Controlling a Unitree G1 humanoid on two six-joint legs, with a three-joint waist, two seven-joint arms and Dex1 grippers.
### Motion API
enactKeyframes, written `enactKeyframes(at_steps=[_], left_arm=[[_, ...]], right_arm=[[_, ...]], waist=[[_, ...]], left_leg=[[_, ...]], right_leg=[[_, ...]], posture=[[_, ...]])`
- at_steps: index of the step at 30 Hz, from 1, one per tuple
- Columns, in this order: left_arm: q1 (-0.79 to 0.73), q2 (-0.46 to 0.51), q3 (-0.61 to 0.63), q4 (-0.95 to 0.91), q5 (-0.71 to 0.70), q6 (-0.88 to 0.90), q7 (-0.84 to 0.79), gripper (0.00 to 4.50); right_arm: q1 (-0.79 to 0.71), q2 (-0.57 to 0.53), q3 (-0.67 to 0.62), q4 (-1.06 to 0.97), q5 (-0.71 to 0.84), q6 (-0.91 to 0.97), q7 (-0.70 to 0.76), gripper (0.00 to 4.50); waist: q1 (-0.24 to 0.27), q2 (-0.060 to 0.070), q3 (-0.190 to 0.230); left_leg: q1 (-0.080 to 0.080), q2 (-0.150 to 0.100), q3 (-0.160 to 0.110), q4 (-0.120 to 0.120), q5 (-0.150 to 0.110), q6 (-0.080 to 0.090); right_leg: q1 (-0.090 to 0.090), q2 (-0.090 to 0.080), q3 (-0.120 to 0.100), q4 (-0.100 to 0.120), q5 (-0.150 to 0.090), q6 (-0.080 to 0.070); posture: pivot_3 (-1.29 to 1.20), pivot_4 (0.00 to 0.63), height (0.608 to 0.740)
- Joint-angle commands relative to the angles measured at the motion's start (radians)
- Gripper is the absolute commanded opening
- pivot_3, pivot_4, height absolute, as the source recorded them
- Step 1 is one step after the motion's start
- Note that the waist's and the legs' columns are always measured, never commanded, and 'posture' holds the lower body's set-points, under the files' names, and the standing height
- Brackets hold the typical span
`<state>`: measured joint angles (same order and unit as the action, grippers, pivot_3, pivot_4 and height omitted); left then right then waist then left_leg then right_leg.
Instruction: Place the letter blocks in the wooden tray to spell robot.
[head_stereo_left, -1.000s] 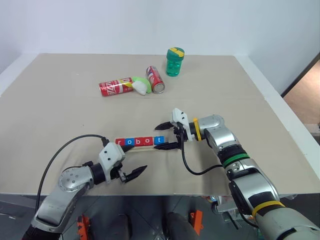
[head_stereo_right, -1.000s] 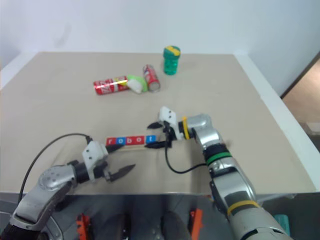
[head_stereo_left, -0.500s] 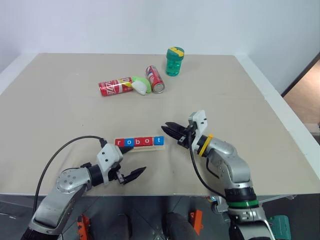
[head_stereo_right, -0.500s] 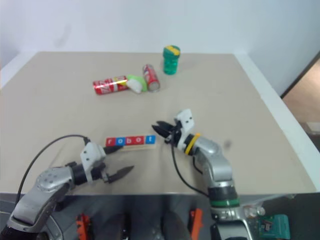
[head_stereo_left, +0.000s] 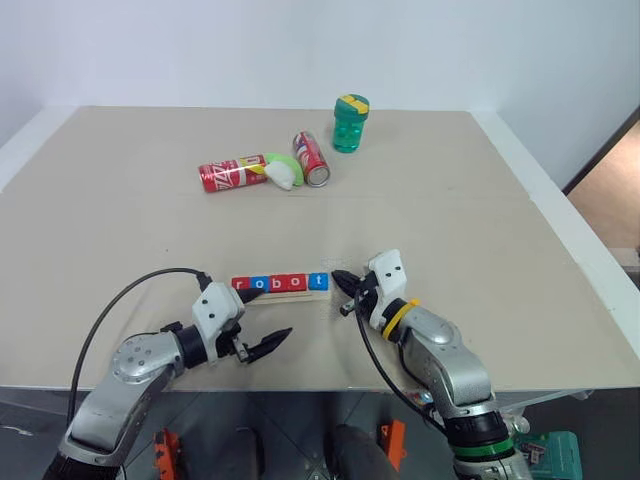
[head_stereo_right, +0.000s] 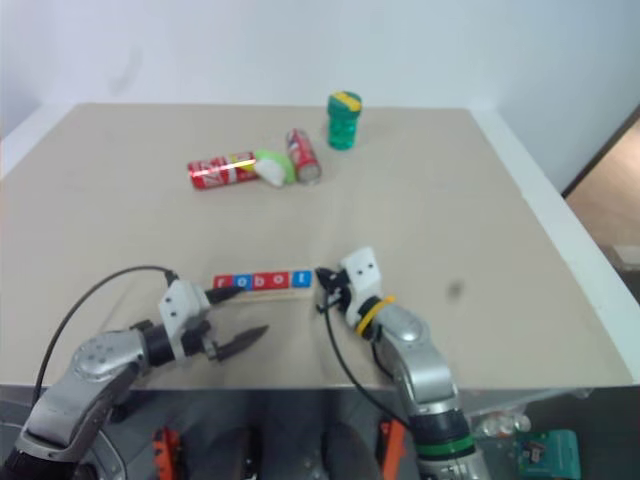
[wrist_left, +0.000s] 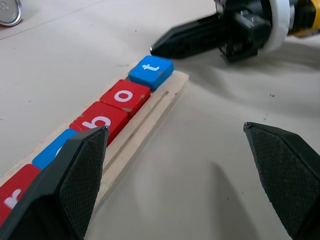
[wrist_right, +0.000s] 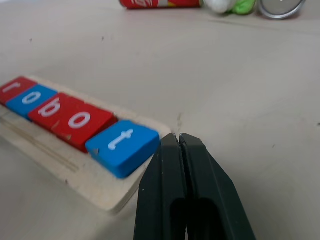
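Note:
Five letter blocks (head_stereo_left: 279, 283), red and blue, lie in a row in the wooden tray (wrist_left: 155, 112) and read r, o, b, o, t. The blue t block (wrist_right: 122, 145) sits at the tray's right end. My right gripper (head_stereo_left: 340, 281) is shut with nothing in it, its tip low over the table just right of the t block and apart from it. My left gripper (head_stereo_left: 266, 318) stands open and empty on the near side of the tray, its textured fingers (wrist_left: 75, 180) spread wide towards the row.
Two red soda cans (head_stereo_left: 232, 175) lie on their sides at the back of the table, with a green and white object (head_stereo_left: 283, 172) between them. A green lidded jar (head_stereo_left: 349, 125) stands behind them. The table's near edge runs just below both arms.
My right gripper went from open around the tray's t end to shut. It drew back to the right, sank lower and swung its wrist round. The left gripper stayed put.

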<state>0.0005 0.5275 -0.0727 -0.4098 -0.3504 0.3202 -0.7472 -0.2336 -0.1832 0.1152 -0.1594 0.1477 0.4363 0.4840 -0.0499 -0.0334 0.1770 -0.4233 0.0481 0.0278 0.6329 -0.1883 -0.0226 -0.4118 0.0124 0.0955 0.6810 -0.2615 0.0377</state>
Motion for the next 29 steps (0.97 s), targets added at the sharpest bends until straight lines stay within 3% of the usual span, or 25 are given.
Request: enactKeyframes(at_steps=[1, 15, 18, 21, 29], left_arm=[[-0.017, -0.014, 0.032, -0.030, -0.044, 0.034, 0.019, 4.50], [-0.039, -0.027, 0.025, -0.046, -0.072, 0.091, 0.042, 4.50], [-0.046, -0.021, 0.058, -0.027, -0.070, 0.086, 0.055, 4.50], [-0.078, 0.005, 0.150, 0.034, -0.093, 0.085, 0.055, 4.50], [-0.204, 0.187, 0.349, 0.355, -0.097, 0.036, -0.051, 4.50]], right_arm=[[-0.004, -0.007, 0.018, -0.054, 0.002, -0.024, 0.002, 0.03], [-0.027, -0.005, 0.049, -0.048, 0.003, -0.015, -0.009, 0.03], [-0.059, -0.032, -0.010, -0.017, 0.025, -0.025, 0.001, 0.03], [-0.145, -0.110, -0.134, 0.092, 0.099, -0.053, 0.066, 0.90], [-0.334, -0.433, -0.212, 0.509, 0.193, -0.216, 0.574, 3.64]], waist=[[0.000, 0.000, 0.000], [0.000, 0.000, 0.000], [0.000, 0.000, 0.000], [0.001, 0.000, 0.000], [0.001, -0.001, 0.001]], left_leg=[[0.000, 0.000, 0.000, 0.000, 0.000, 0.000], [0.000, 0.000, 0.000, 0.000, 0.000, 0.000], [0.000, 0.000, 0.000, 0.000, 0.000, 0.000], [0.000, -0.001, 0.000, 0.001, 0.000, 0.000], [0.001, -0.001, 0.001, 0.000, 0.000, 0.002]], right_leg=[[0.000, 0.000, 0.000, 0.000, 0.000, 0.000], [0.000, 0.000, 0.000, 0.000, 0.000, 0.000], [0.000, 0.000, 0.000, 0.000, 0.000, 0.000], [0.001, 0.000, 0.000, 0.000, 0.001, 0.001], [0.002, 0.000, -0.001, -0.001, 0.000, 0.001]], posture=[[0.00, 0.150, 0.740], [0.00, 0.150, 0.740], [0.00, 0.150, 0.740], [0.00, 0.150, 0.740], [0.00, 0.150, 0.740]])
